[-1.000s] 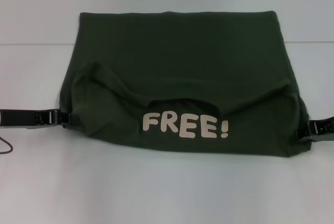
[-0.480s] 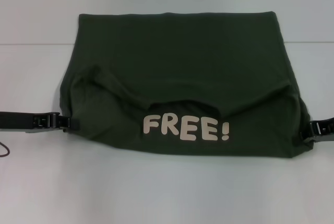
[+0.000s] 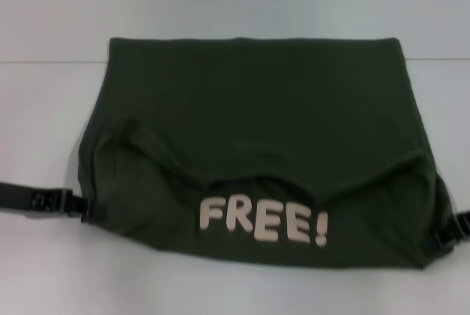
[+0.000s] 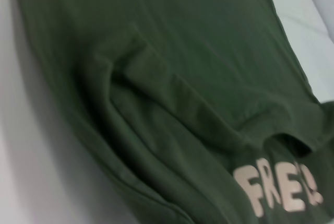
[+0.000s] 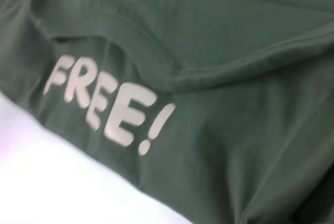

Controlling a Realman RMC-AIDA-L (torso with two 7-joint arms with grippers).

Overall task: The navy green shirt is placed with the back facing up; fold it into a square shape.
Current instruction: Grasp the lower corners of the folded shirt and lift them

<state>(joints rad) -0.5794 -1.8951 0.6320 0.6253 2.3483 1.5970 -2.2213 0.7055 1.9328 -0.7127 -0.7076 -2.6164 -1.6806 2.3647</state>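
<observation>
Table [image 3: 44, 271]: plain white, runs to a pale far wall; carries the one garment.
Near fold: navy green shirt [image 3: 257, 124] lies centred, its near part turned over so the cream "FREE!" lettering [image 3: 262, 220] faces up along the near edge.
Left pincer [image 3: 92, 208]: at the near-left corner of the fold, looks clenched on cloth.
Right pincer [image 3: 446, 233]: at the near-right corner, mostly out of view, can't tell if gripping.
Far edge: flat and straight, back side up.
Risk 1: uneven pull between arms skews the fold, giving a trapezoid rather than a square.
Risk 2: one corner slipping lets the flap sag and bunch.
Risk 3: ridges near the lettering get pressed in as creases.
</observation>
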